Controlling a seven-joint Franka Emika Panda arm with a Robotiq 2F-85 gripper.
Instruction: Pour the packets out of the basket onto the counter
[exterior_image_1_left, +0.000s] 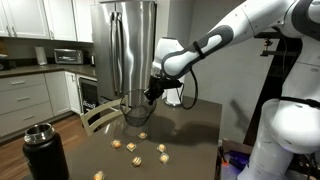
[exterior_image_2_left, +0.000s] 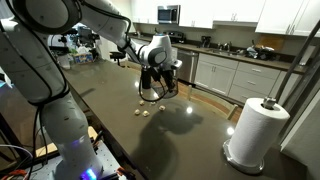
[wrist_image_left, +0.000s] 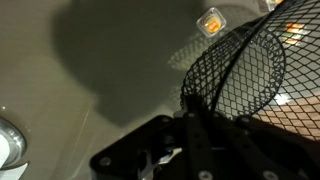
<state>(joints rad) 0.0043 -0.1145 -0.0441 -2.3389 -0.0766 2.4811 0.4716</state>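
Packets lie spread on the dark counter, close under the basket. The basket hangs just above them and looks tipped. The gripper pinches its rim, fingers closed on the wire. The pouring looks nearly done. Next, I think, it needs to be set down upright on the counter and let go.

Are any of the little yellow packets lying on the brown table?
Yes, several packets lie scattered on the counter in front of the basket.
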